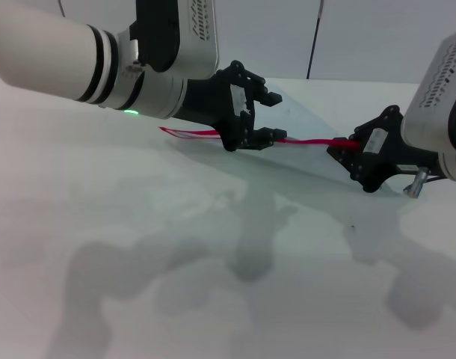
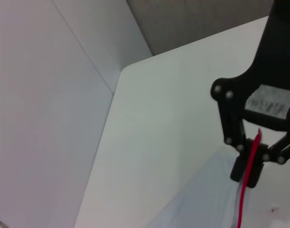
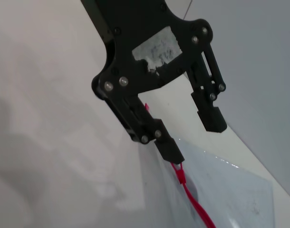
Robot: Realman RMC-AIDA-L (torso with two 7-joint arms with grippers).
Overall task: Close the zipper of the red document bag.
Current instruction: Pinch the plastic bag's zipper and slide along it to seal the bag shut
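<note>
The red document bag is held up by its zipper edge over the white table, translucent pale plastic with its red zipper along one long edge. My right gripper is shut on the zipper's right end, and the left wrist view shows it pinching the red strip. Near the strip's middle my left gripper is open. In the right wrist view, one of its fingers rests at the zipper by a small red tab, while the other finger stands apart above the bag.
A white table carries the arms' shadows in front. Pale wall panels rise behind the table's far edge. The table's corner appears in the left wrist view.
</note>
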